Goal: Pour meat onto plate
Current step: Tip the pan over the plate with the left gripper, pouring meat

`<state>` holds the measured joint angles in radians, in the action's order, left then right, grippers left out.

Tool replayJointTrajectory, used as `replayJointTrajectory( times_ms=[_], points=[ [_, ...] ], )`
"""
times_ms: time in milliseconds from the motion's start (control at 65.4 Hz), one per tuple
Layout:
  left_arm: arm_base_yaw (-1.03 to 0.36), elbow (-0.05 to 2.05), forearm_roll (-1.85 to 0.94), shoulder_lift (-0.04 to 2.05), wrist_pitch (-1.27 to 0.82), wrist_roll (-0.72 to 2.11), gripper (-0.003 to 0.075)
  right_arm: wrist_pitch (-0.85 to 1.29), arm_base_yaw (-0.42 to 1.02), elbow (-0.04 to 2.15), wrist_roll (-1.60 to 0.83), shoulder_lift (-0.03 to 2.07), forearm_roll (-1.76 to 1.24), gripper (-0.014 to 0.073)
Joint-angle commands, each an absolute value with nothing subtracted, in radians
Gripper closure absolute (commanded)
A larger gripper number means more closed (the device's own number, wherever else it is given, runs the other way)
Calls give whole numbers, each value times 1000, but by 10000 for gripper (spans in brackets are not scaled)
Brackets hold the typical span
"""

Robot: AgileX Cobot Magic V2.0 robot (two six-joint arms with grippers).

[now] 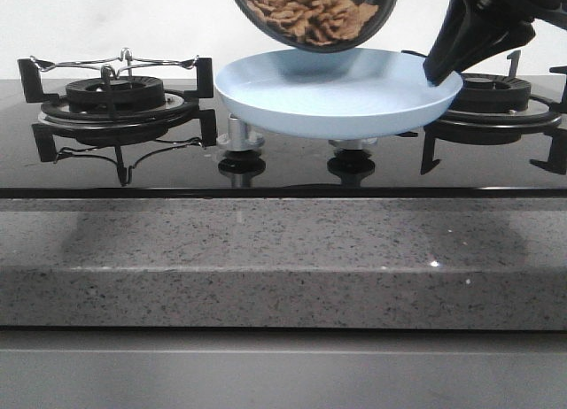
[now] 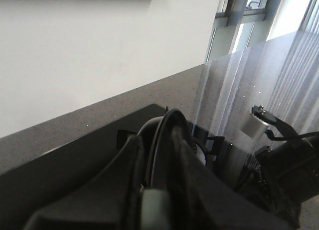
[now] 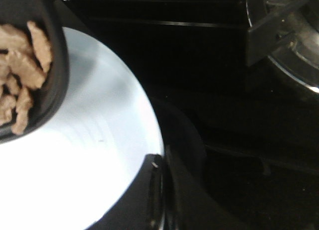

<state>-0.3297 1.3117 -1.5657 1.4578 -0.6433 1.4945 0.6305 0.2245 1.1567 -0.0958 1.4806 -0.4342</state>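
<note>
Surface: black glass stove [image 1: 283, 165] sitting in a grey speckled counter [image 1: 283, 241], pale wall behind.
Plate [image 1: 341, 95]: being held lifted over the knobs, right gripper [image 3: 160, 182] pinching its rim.
Pan [image 1: 376, 6]: tilting above the plate, left gripper [image 2: 159, 190] clamping what is probably its handle.
Meat [image 1: 306, 11]: lying heaped in the pan, none on the plate.
Handling: chunks looking light, loose, likely sliding together; glossy rim slippery, needing firm grip.

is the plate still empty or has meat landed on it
Empty: the plate shows bare blue, and the meat all sits in the tilted pan above.
</note>
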Motion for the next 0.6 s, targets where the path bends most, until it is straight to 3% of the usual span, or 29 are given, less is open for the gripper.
replayJointTrajectory(
  times_ms=[0, 581],
  points=[
    [-340, 1345, -1633, 1419, -648, 1591, 741, 584, 222, 1182, -103, 1437, -459, 662],
    [-341, 1349, -1630, 1419, -808, 2011, 741, 584, 222, 1182, -103, 1437, -459, 662]
  ],
)
